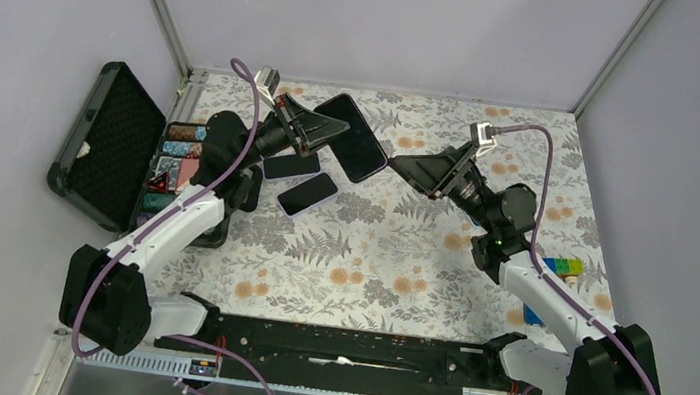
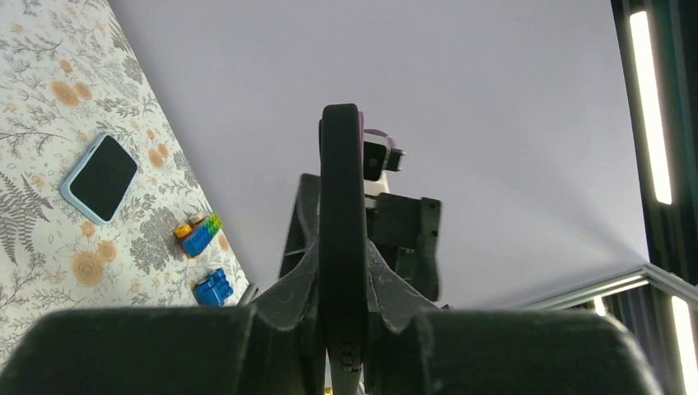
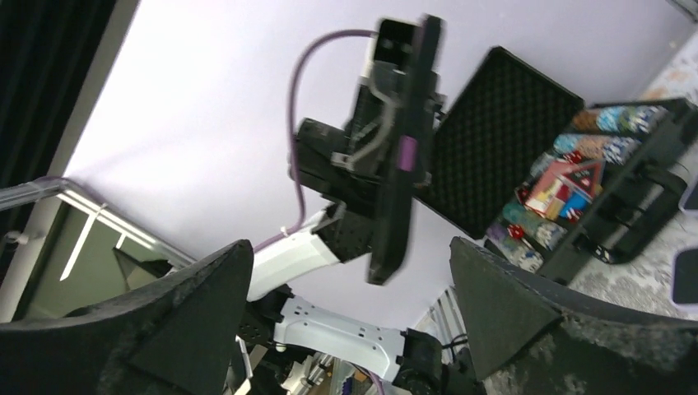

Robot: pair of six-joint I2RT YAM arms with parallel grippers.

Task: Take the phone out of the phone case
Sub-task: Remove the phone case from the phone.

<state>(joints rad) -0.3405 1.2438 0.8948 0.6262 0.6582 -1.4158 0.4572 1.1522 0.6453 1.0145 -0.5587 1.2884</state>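
Observation:
My left gripper [image 1: 327,127] is raised above the back of the table and shut on a black phone [image 1: 355,138]. In the left wrist view the phone [image 2: 342,206] stands edge-on, clamped between the jaws of that gripper [image 2: 342,284]. I cannot tell the phone case apart from the phone. My right gripper [image 1: 400,163] hangs just right of the phone, apart from it. In the right wrist view its fingers [image 3: 197,317] stand wide open around nothing, and the phone [image 3: 403,173] shows beyond them, edge-on in the left gripper.
Two more phones lie under the left gripper: a black one [image 1: 291,165] and a pale-cased one [image 1: 307,193]. An open black box [image 1: 111,143] with coloured pieces stands at the left. Toy bricks [image 1: 564,267] and a blue brick [image 1: 533,316] lie at the right.

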